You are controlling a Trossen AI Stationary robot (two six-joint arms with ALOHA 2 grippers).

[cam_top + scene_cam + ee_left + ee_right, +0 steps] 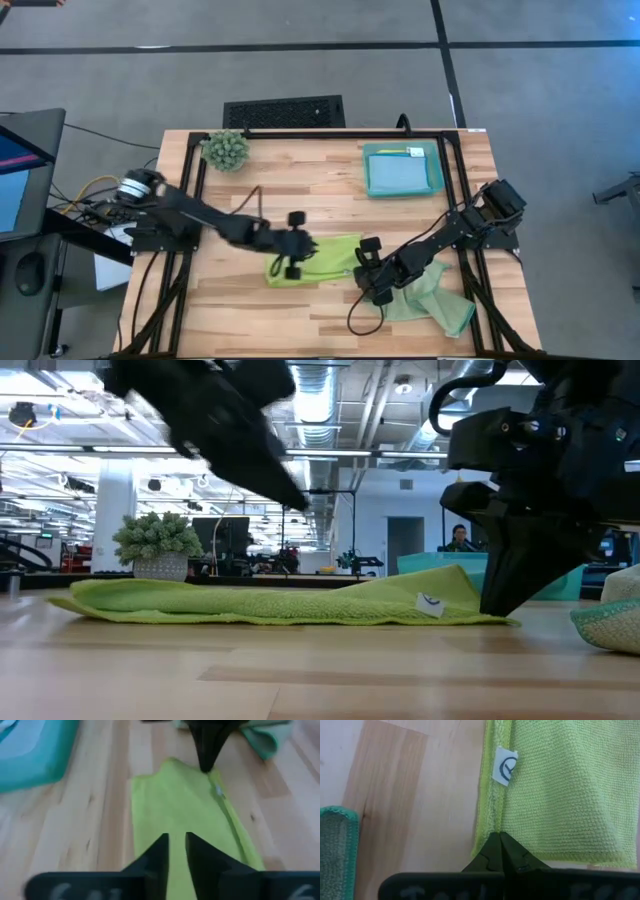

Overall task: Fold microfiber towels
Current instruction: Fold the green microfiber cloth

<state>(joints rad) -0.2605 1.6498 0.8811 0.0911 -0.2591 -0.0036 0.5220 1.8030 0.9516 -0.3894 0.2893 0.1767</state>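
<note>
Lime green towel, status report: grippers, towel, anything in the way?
Right gripper shut, pinning lime green towel at its edge. Left gripper narrowly open above it. Towel folded flat. Sage green towel beside, clear.

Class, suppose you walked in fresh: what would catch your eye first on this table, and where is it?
The lime green towel, lying folded flat mid-table, stands out first, with the left gripper over its left end and the shut right gripper pressing its right edge by the white tag. Next, the teal tray at the far right and a sage towel crumpled at the near right.
</note>
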